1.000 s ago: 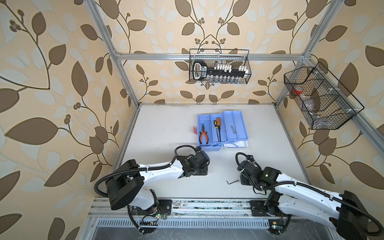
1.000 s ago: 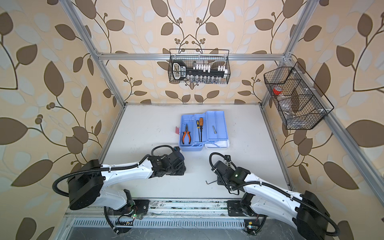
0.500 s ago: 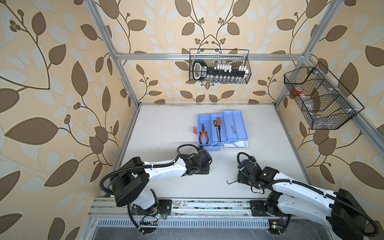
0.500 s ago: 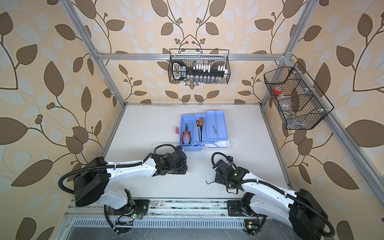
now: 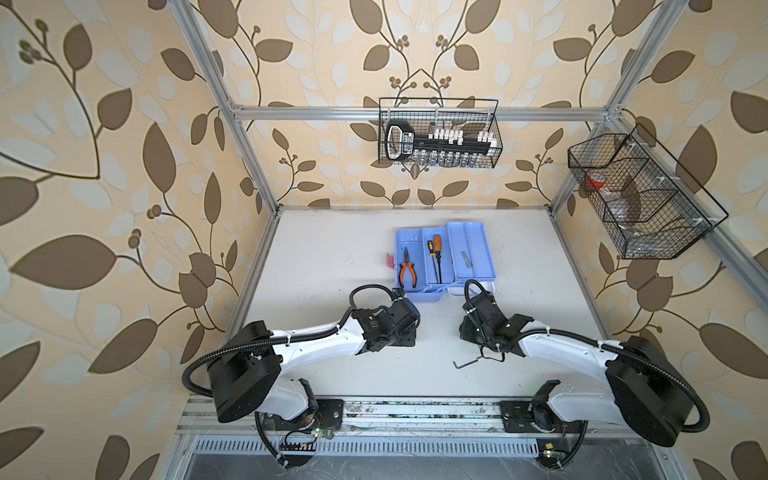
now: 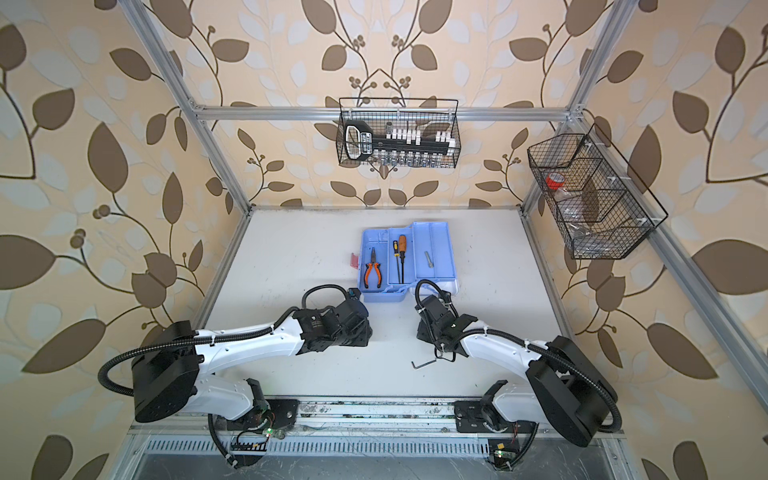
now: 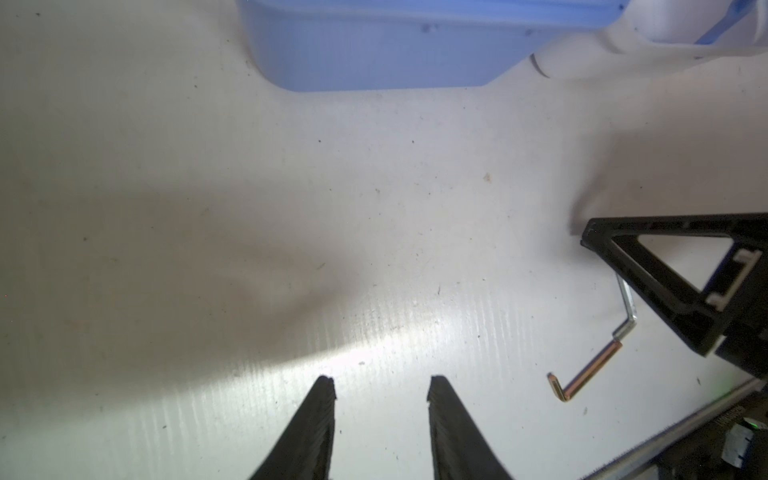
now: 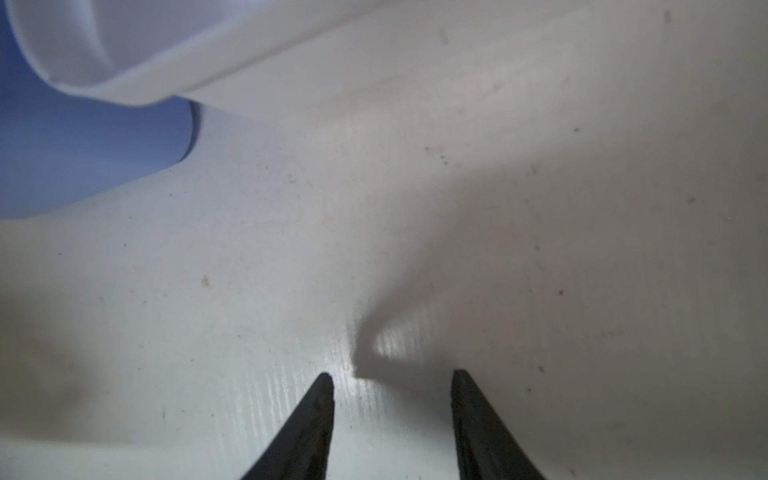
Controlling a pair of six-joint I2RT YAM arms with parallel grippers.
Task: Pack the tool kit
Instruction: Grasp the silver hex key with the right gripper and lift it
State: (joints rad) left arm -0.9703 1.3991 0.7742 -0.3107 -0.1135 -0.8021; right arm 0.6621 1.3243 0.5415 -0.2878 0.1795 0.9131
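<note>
Near tool kit (image 5: 484,249), right pincer (image 8: 392,380) agape

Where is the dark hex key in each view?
Top view: dark hex key, below the tool kit.
Top view: same place, below the kit.
Left wrist: key lies apart from the kit.
Right wrist: not in it.
Shared landmark: the kit's blue base.

Hex key (image 5: 465,363) lies on table (image 5: 332,257) before tool kit (image 5: 473,249).

Smooth plastic tool kit (image 5: 478,245) on faintly ribbed, slightly glossy table (image 5: 332,257)
</note>
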